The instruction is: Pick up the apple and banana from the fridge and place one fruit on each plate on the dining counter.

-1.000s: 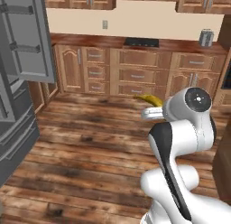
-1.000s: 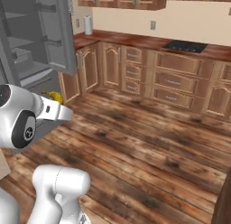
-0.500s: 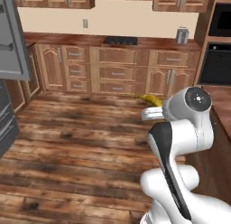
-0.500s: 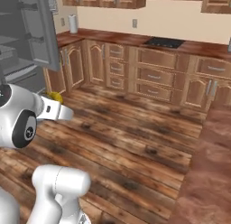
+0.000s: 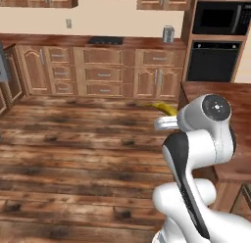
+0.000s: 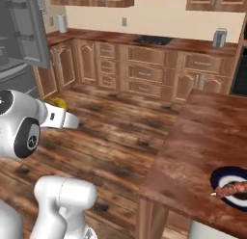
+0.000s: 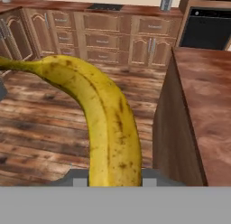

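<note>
gripper: clenched on banana | banana: held in the air over the wood floor, beside the dining counter, yellow tip showing past the wrist in the base views | plate: on counter, a skewer across it | fridge: door open at left

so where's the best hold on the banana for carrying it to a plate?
Low on its thick body, near the end, roughly where the pincer has it now. The banana curves up and away from the hand, so clamping across its narrow width from the two sides probably keeps it steady and leaves the long free end forward for setting down on the plate.
</note>
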{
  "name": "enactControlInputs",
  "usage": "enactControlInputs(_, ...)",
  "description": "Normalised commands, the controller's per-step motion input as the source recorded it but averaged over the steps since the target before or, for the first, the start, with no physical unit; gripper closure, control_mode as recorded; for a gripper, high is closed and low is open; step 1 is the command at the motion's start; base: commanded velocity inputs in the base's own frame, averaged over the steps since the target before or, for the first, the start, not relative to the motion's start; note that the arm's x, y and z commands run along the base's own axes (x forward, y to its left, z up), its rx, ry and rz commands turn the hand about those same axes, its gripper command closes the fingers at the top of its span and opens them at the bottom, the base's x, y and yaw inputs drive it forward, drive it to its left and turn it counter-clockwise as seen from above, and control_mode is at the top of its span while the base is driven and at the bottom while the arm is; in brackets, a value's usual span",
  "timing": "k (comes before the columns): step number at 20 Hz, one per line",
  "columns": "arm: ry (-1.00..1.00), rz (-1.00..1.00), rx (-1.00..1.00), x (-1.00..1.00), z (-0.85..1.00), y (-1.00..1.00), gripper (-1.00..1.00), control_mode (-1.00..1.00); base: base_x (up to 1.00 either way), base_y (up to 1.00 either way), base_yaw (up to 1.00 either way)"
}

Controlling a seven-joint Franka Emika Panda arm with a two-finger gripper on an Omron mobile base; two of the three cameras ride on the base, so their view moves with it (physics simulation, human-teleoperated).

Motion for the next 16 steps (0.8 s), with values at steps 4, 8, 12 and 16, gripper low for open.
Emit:
enactControlInputs(4,0.0,0.0,0.0,0.0,0.0,0.0,1.0,1.0,-0.84,-0.22,-0.18)
enactControlInputs(8,0.0,0.0,0.0,0.0,0.0,0.0,1.0,1.0,-0.56,-0.22,-0.18)
enactControlInputs(12,0.0,0.0,0.0,0.0,0.0,0.0,1.0,1.0,-0.38,-0.49,-0.18)
enactControlInputs(16,0.0,0.0,0.0,0.0,0.0,0.0,1.0,1.0,-0.27,-0.55,-0.19)
